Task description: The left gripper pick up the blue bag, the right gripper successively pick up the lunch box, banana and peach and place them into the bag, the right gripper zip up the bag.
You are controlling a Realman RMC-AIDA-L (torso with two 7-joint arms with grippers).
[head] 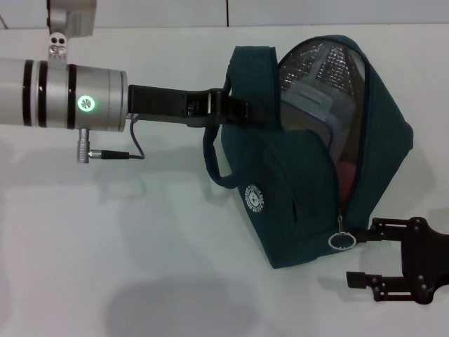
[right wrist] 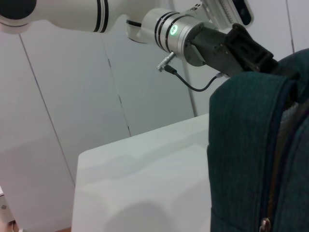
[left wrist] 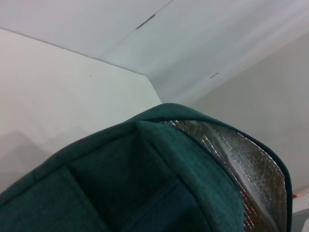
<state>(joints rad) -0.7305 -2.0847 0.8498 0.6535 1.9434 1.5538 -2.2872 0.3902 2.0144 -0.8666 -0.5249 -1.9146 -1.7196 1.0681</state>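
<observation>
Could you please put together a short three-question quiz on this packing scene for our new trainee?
1. True or false: the blue bag is zipped fully shut.
2. Which item shows most clearly through the bag's opening? A) the lunch box B) a water bottle C) a book
3. Fill in: the ring zipper pull hangs just beside the ______ gripper.

Key
1. False. The top gapes open, showing the silver foil lining.
2. A. The clear, blue-rimmed box leans inside; something pink shows below it.
3. Right. Its fingers stand open next to the ring, while the left gripper is shut on the bag's upper edge by a handle.
</observation>
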